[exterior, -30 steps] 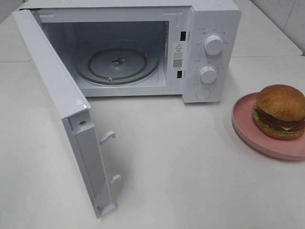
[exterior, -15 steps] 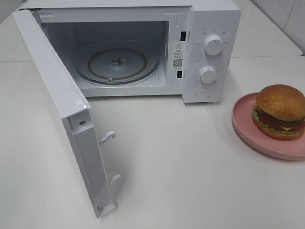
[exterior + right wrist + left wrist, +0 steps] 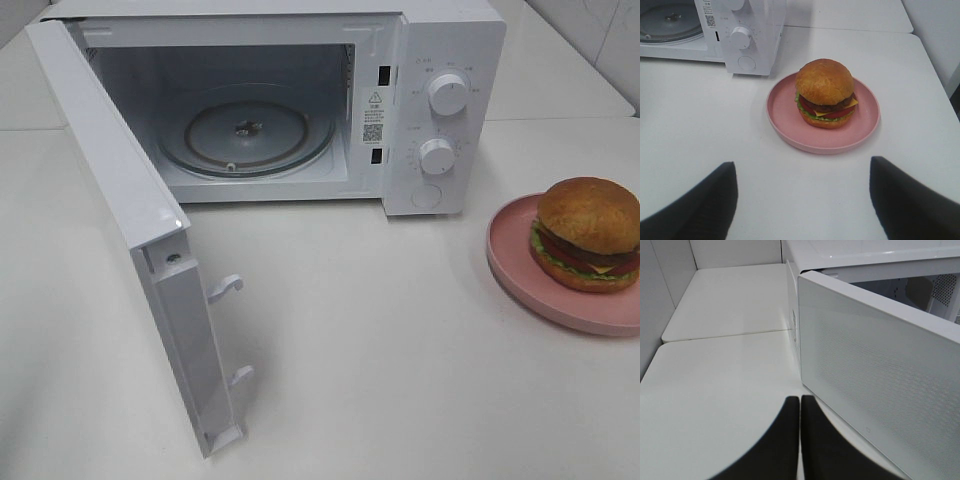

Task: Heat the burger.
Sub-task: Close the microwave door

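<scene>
Burger [image 3: 588,234] is sitting on a pink plate [image 3: 520,272] at the right of the table [image 3: 380,340], well apart from the microwave [image 3: 300,100], whose door [image 3: 130,230] is standing wide open on the left. Right gripper [image 3: 802,195] is hovering near the plate with its fingers spread wide apart and holding nothing. Left gripper [image 3: 800,440] is moving beside the door with its fingers pressed together. Pushing the door looks like the step in hand: the left gripper should be moving against its outer side and pushing gently. Nothing is differing from the earlier frames; burger, plate and door are staying exactly where they were.
</scene>
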{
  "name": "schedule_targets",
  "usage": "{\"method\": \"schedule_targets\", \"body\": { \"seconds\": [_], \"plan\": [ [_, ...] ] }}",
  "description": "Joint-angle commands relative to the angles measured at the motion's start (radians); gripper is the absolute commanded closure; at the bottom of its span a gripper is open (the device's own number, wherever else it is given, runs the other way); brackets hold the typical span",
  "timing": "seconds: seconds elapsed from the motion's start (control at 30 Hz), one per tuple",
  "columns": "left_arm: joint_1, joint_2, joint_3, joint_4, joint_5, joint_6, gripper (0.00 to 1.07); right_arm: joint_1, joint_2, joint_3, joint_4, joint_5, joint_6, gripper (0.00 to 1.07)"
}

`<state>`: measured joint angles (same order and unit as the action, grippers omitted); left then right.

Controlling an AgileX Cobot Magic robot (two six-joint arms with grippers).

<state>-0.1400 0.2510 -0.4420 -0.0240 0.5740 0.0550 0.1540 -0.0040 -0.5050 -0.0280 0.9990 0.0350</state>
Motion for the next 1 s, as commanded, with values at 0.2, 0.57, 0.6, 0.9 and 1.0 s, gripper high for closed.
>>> {"method": "schedule_targets", "body": {
  "seconds": [0.2,0.57,0.6,0.9,1.0],
  "plan": [
    [-0.004,0.344,0.025,-0.024,-0.319,0.003,1.06,-0.004,-0.029,0.0,0.003,-0.007,-0.01,0.4],
    [-0.08,0.781,-0.028,-0.025,-0.639,0.003,1.06,-0.004,-0.029,0.0,0.003,-0.007,-0.01,0.4],
    [-0.08,0.781,-0.028,-0.025,-0.639,0.003,1.06,-0.004,-0.029,0.0,0.003,-0.007,-0.01,0.4],
    [-0.202,1.056,-0.149,-0.022,-0.74,0.003,1.06,-0.004,-0.029,0.0,0.003,-0.007,-0.01,0.4],
    [-0.251,1.137,-0.217,-0.022,-0.77,0.003,1.06,-0.004,-0.029,0.0,0.003,-0.007,-0.01,0.4]
  ]
}}
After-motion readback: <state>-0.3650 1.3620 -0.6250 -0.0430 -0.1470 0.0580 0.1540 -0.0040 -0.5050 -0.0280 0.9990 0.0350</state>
